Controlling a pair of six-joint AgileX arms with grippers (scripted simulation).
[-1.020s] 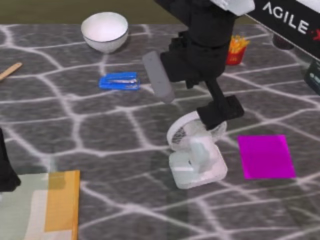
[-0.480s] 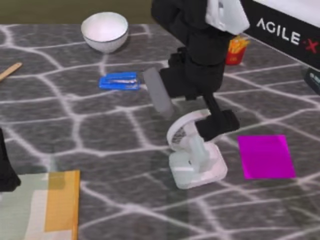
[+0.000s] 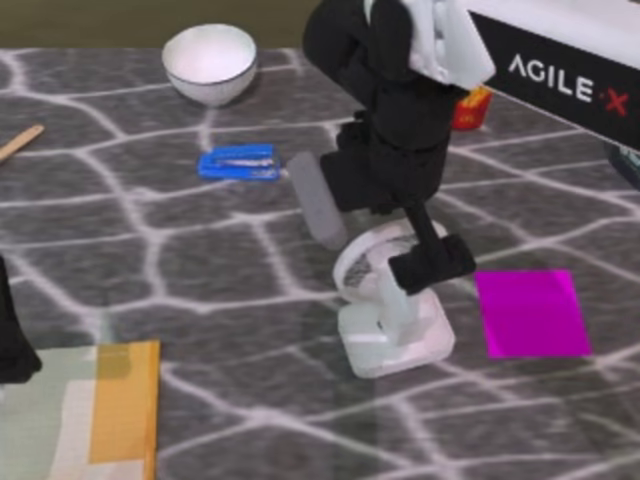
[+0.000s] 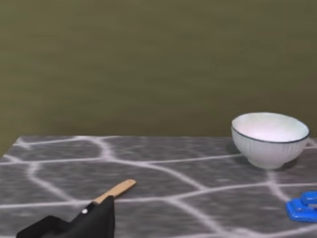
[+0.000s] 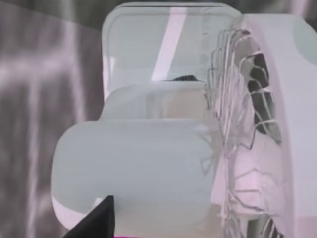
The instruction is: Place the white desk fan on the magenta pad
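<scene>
- Grey cracked-stone tabletop (image 3: 150, 260), olive wall behind in the left wrist view.
- white desk fan (image 3: 392, 322) stands upright on its square base at mid-table, just left of the magenta pad (image 3: 531, 312); base and pad sit apart, no overlap.
- right gripper (image 3: 428, 262) is down at the fan's head and motor housing. One dark fingertip shows at the housing in the right wrist view, which the fan (image 5: 163, 163) fills. Can't tell how far the jaws are spread or whether they have a hold.
- left gripper (image 4: 79, 224) parked at the table's left edge, near a wooden stick (image 4: 115, 190); jaw state not readable.
- Progress, my read: early. Approach to fan done; grasp unconfirmed. Fan not lifted, pad bare.
- Left to do: secure grip, lift, shift right, set base squarely on pad, release.
- Clutter off the path: white bowl (image 3: 209, 63), blue packet (image 3: 238, 162), yellow-edged mat (image 3: 85, 420).
</scene>
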